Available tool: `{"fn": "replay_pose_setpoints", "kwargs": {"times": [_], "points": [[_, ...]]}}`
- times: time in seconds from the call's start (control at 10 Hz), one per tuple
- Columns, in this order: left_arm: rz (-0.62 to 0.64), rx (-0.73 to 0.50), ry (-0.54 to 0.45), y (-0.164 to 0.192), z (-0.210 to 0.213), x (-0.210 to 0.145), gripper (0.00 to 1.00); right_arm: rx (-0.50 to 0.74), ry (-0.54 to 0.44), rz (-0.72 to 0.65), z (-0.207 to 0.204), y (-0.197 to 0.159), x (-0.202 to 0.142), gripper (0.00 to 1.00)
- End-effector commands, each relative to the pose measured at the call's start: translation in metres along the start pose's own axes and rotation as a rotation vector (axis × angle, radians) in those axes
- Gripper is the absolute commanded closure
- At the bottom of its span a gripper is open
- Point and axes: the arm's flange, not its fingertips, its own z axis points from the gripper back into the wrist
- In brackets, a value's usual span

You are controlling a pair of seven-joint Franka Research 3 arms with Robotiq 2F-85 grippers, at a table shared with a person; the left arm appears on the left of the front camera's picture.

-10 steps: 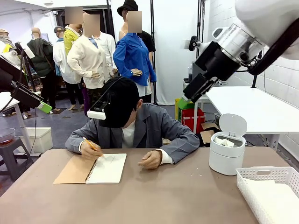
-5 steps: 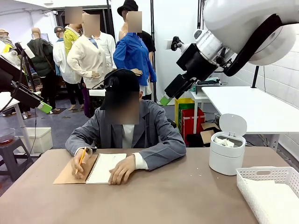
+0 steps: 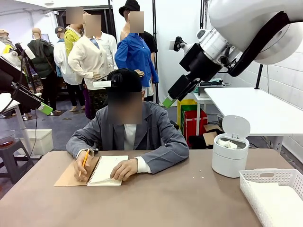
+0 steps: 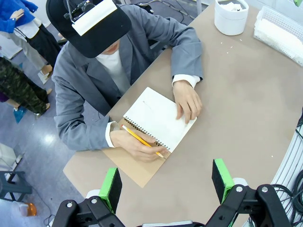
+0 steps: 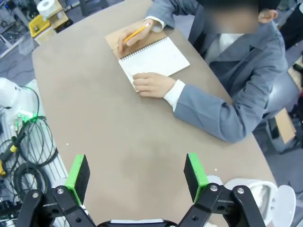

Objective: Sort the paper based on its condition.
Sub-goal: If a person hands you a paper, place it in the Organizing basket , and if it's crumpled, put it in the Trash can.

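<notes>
A matte taupe table [image 3: 180, 198] is seen, bare across its middle. At its 4 o'clock corner a white lattice basket [image 3: 265, 174] is set, and smooth sheets [image 3: 277, 201] are stacked flat in it. At 3 o'clock a round white bin [image 3: 229, 161] is placed with its lid tipped up, and crumpled paper [image 3: 228, 144] is seen inside. At 10 o'clock a spiral notebook [image 3: 106, 170] is laid open in front of a seated person [image 3: 130, 132]; one hand [image 3: 124, 169] is rested on the page and a yellow pencil [image 3: 85, 158] is held in the other.

The left end effector [image 4: 166, 182] is held high at the left side of the table with its fingers spread wide and nothing between them. The right end effector [image 5: 136, 171] is likewise held open and empty above the table.

Beyond the table, a grey-blue floor [image 3: 66, 127], a white side table [image 3: 255, 106] at 2 o'clock and a white wall [image 3: 284, 80] are seen.
</notes>
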Motion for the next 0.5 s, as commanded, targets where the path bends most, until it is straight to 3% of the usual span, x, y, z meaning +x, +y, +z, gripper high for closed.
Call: {"fn": "replay_pose_setpoints", "kwargs": {"times": [0.0, 0.4], "points": [[0.002, 0.002, -0.006, 0.002, 0.000, 0.000, 0.00, 0.015, 0.017, 0.004, -0.006, -0.003, 0.007, 0.00], [0.002, 0.002, -0.006, 0.002, 0.000, 0.000, 0.00, -0.008, 0.000, 0.052, -0.018, -0.017, 0.029, 0.00]]}}
